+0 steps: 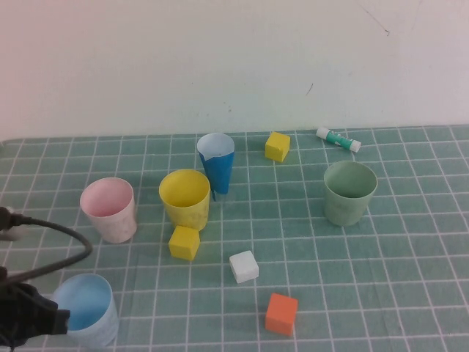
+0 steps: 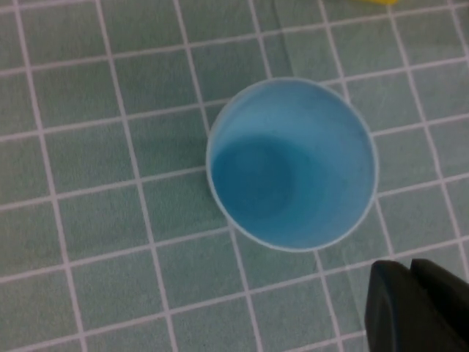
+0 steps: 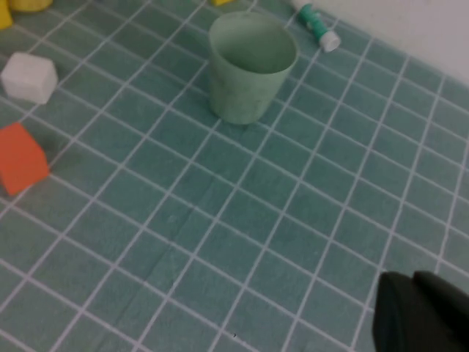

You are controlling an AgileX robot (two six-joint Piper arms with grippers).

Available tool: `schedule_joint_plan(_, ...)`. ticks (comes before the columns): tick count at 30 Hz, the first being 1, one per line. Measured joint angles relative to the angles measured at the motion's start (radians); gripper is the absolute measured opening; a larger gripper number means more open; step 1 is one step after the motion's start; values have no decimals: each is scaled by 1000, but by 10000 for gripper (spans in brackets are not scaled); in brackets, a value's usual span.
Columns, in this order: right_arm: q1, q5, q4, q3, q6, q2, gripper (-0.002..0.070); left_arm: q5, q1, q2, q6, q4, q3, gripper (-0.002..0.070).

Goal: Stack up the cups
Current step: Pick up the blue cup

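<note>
Five cups are spread out on the green gridded worktop (image 1: 410, 293), none of them stacked, all upright and mouth-up. The pink cup (image 1: 108, 210) stands on the left, and the yellow cup (image 1: 185, 198) is to its right, well apart from it. Just behind the yellow one stands a darker blue cup (image 1: 217, 163), narrow end down. The green cup (image 1: 349, 193) stands alone on the right side. The light blue cup (image 1: 86, 309) is at the near left corner.

The left hand (image 1: 33, 317) is right beside that blue cup at the near left edge, clenched and grasping nothing. From the left wrist view the blue cup (image 2: 292, 163) shows empty, with the dark fingertips (image 2: 418, 308) off to one side of it, clear of the rim.

The right hand (image 3: 425, 312) is out of the high view; its wrist view shows its dark fingertips pressed together with nothing between them, above bare grid. That view takes in the green cup (image 3: 251, 66), well apart from the hand.

A yellow cube (image 1: 184, 243) touches the foot of the yellow cup; another yellow cube (image 1: 278, 146) lies at the back. A white cube (image 1: 244, 266) and an orange cube (image 1: 281, 314) lie in the near middle. A glue stick (image 1: 338, 138) lies by the wall.
</note>
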Motion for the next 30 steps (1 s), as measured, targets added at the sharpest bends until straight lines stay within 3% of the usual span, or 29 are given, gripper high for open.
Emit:
schedule_joint_plan(6, 0, 7, 42, 0, -61, 22, -3, -62, 0, 170, 21, 23, 0, 37)
schedule_joint_plan(14, 0, 7, 50, 0, -85, 22, -3, -155, 0, 195, 21, 48, 0, 335)
schedule_joint_plan(17, 0, 7, 50, 0, -87, 22, -3, -166, 0, 212, 21, 53, 0, 385)
schedule_joint_plan(25, 0, 8, 51, 0, -93, 22, -3, -273, 0, 333, -21, 97, -2, 399)
schedule_joint_plan(30, 0, 8, 51, 2, -95, 22, -3, -305, 0, 430, -29, 91, -5, 310)
